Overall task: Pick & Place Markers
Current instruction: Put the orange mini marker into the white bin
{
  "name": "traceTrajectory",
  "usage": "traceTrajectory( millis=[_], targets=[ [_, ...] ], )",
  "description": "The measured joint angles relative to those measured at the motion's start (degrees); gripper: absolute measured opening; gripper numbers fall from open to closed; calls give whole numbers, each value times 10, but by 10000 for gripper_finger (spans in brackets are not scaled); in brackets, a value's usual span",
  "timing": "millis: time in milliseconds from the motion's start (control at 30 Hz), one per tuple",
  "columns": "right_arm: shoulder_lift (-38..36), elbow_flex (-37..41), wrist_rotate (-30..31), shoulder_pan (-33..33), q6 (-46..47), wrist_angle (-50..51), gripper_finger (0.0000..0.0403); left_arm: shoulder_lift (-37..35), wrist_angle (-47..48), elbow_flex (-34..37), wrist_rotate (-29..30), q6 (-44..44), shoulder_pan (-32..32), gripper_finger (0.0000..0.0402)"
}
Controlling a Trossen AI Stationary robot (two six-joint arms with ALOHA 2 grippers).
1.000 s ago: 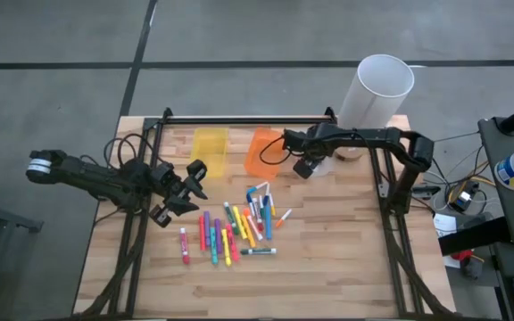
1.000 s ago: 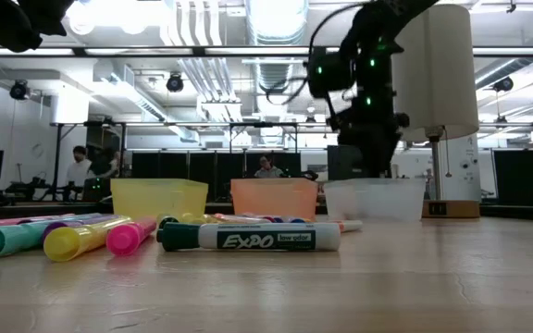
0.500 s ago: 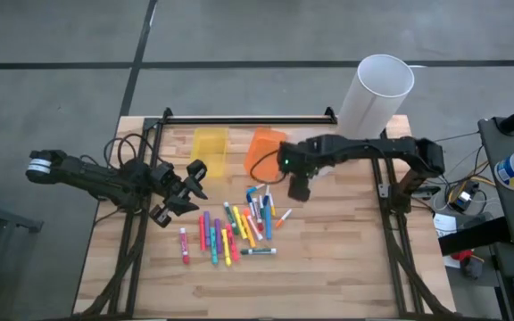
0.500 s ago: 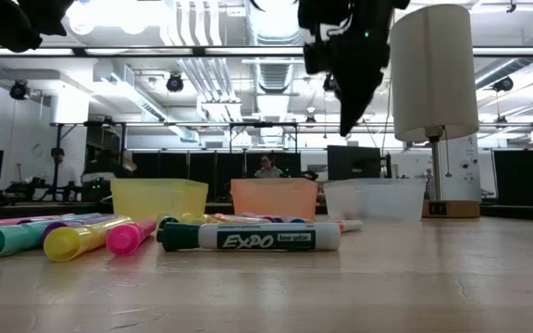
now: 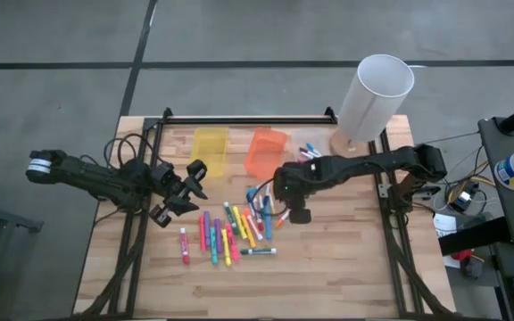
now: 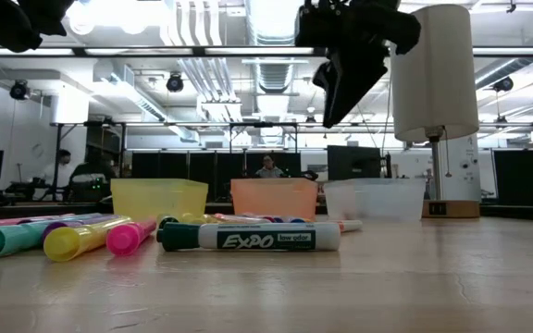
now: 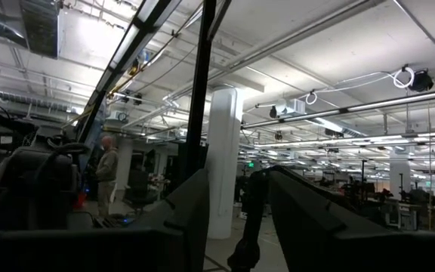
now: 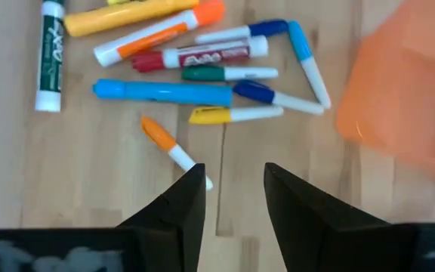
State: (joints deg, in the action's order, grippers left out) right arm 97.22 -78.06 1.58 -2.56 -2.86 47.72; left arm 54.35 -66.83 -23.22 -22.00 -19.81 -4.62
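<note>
Right gripper [image 8: 229,181], fingers apart w/ nothing btwn, is hovering over the orange-capped marker [image 8: 174,151]; crowded neighbours risking a nudge; left gripper [image 5: 181,189], fingers parted, is waiting.

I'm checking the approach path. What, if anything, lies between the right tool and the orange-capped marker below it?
Nothing visible. The right tool hangs open and empty above the orange-capped marker, with only bare table between them.
</note>
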Motion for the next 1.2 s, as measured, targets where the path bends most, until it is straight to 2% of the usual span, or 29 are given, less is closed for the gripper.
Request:
traceTrajectory(
  millis=[367,533,933,1200],
  targets=[
    [93,0,4,-7,-12,-6,181,0,0,0,0,-3,0,133],
    [111,1,3,-11,-15,-6,196,0,0,0,0,-4,0,133],
    [183,3,-3,-33,-19,-14,191,0,0,0,0,-8,0,133],
    [194,2,-4,-35,-18,-15,177,0,0,0,0,-8,0,133]
  ],
)
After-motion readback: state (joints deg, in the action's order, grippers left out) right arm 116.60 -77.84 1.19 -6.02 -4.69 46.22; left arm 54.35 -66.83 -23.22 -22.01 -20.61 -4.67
